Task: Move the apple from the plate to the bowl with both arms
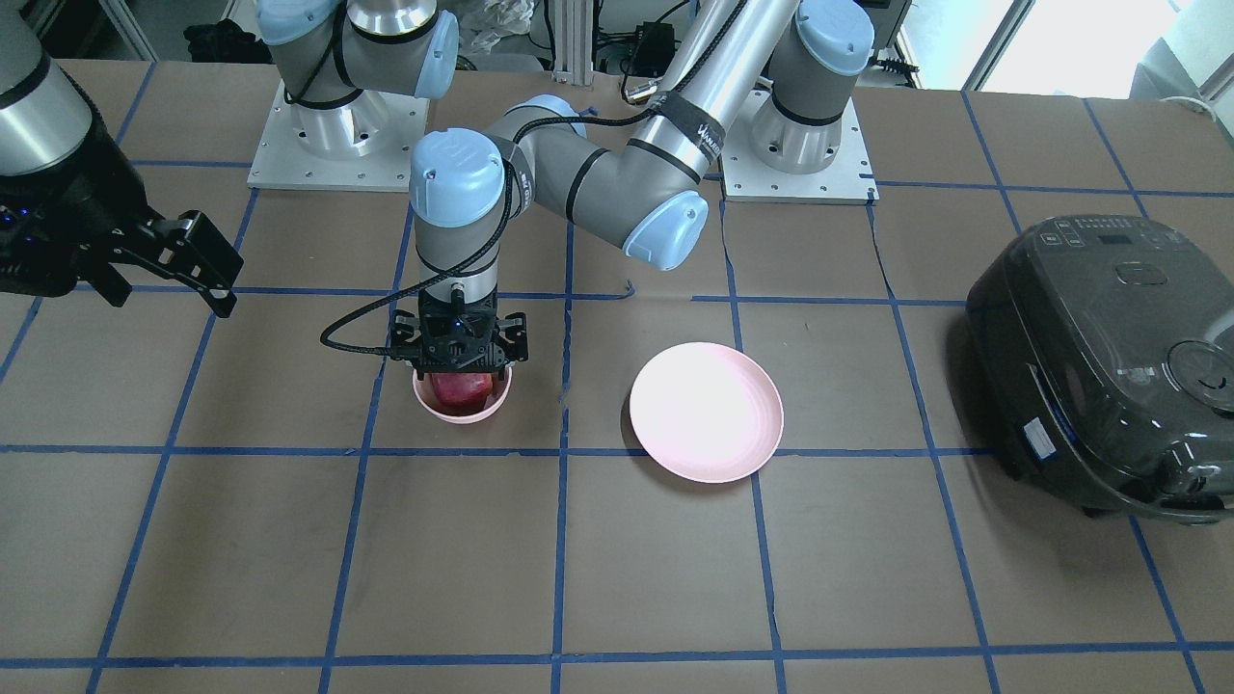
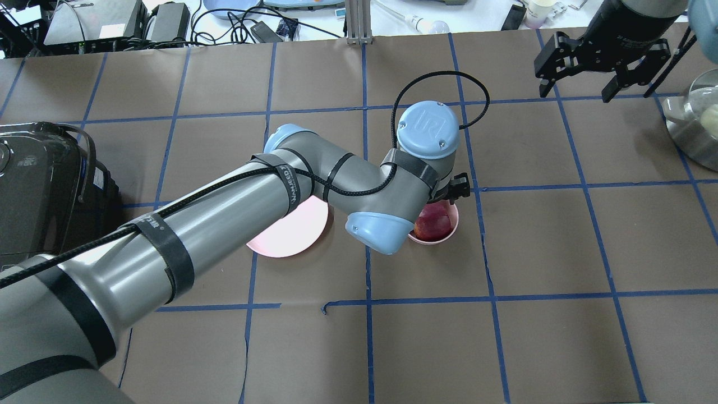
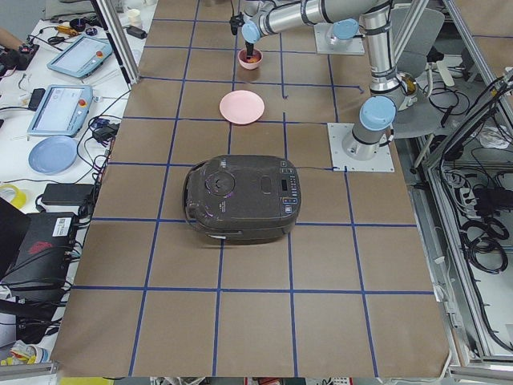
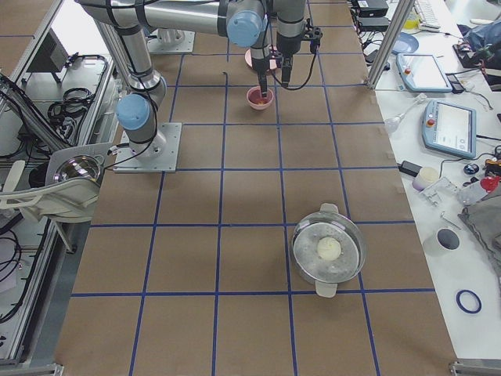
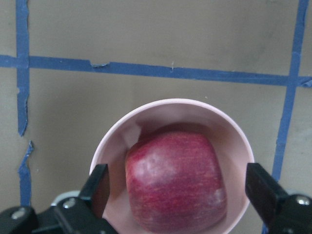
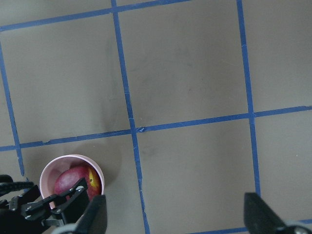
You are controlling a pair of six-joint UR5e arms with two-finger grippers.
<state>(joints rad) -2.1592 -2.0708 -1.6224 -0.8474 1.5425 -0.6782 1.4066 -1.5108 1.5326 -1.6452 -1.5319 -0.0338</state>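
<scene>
The dark red apple (image 5: 175, 180) lies inside the small pink bowl (image 5: 117, 131); both also show in the front view, apple (image 1: 461, 387) and bowl (image 1: 461, 414), and in the overhead view, apple (image 2: 433, 223). My left gripper (image 5: 178, 195) is open just above the bowl, its fingers (image 5: 97, 187) standing apart on either side of the apple without touching it. The wide pink plate (image 1: 706, 411) sits bare beside the bowl, half hidden under my left arm in the overhead view (image 2: 286, 235). My right gripper (image 2: 580, 84) is open and empty, raised well away from the bowl.
A dark rice cooker (image 1: 1109, 357) stands at the table end on my left side. A steel pot with a glass lid (image 2: 695, 123) sits at the right end. The brown table has a blue tape grid (image 1: 559, 453).
</scene>
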